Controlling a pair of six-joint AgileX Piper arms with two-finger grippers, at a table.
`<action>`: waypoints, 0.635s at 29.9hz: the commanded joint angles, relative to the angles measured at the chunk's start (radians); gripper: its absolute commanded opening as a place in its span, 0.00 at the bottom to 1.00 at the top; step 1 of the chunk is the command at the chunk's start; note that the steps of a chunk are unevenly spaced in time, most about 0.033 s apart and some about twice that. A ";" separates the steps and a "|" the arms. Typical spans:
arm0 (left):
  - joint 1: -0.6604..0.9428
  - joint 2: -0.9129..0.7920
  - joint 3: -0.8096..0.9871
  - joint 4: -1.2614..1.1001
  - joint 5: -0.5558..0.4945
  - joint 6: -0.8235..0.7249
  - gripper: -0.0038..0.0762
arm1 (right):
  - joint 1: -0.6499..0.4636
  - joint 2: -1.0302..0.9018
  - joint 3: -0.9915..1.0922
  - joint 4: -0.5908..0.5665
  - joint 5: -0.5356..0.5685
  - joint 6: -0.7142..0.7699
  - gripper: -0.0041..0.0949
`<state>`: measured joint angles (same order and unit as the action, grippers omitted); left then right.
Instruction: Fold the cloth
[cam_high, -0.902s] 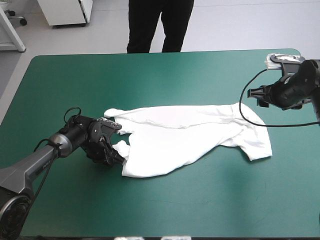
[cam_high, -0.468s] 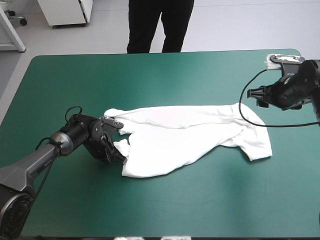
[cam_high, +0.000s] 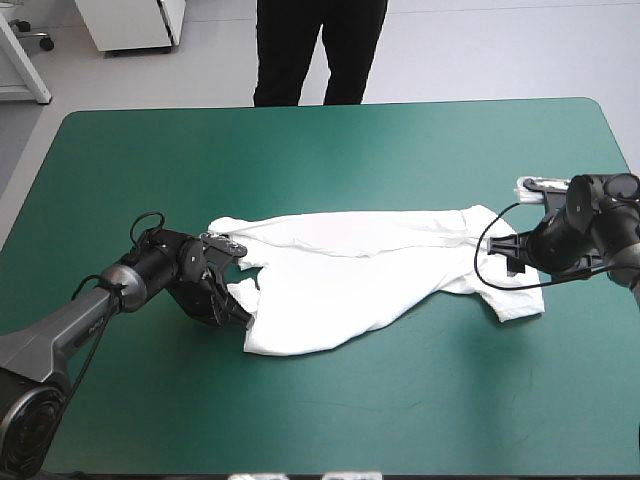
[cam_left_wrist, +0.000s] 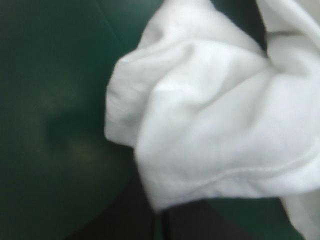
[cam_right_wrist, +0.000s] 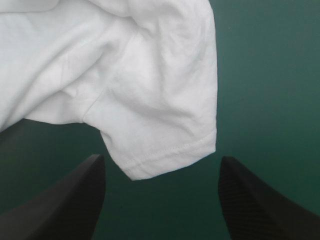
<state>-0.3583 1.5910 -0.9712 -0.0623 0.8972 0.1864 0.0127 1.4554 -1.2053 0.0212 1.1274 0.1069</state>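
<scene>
The T-shirt (cam_high: 370, 270) lies across the middle of the teal-green table (cam_high: 400, 150), loosely spread from left to right with rumpled edges and not yet squared up. At its left end the left gripper (cam_high: 232, 300) sits low on the cover. In the left wrist view its black fingers have drawn together into one point with a fold of white cloth pinched between them, so it seems to have a hold on that corner. It has hardly shifted from just before.

The change is on the other side. The right gripper (cam_right_wrist: 161, 160), which was earlier raised near the table's far right corner, has come down and inward to the shirt's right end. Its fingers stand wide apart, with the hemmed sleeve (cam_right_wrist: 165, 110) lying just ahead of and between them, not yet touched.

This looks like the reach for the second hold. Once both ends are held, the shirt could be lifted and stretched flat for folding.
</scene>
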 joint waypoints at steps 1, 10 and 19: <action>-0.010 0.000 -0.007 -0.083 -0.060 -0.003 0.04 | -0.001 -0.007 0.049 -0.015 -0.108 0.028 0.66; -0.010 0.000 -0.007 -0.083 -0.060 -0.005 0.04 | -0.001 0.139 0.085 -0.021 -0.168 0.070 0.66; -0.010 0.000 -0.007 -0.103 -0.064 -0.005 0.04 | -0.001 0.178 0.097 -0.113 -0.180 0.140 0.65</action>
<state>-0.3583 1.5910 -0.9712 -0.0641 0.8972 0.1864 0.0127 1.6608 -1.0956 -0.0516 0.9602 0.2372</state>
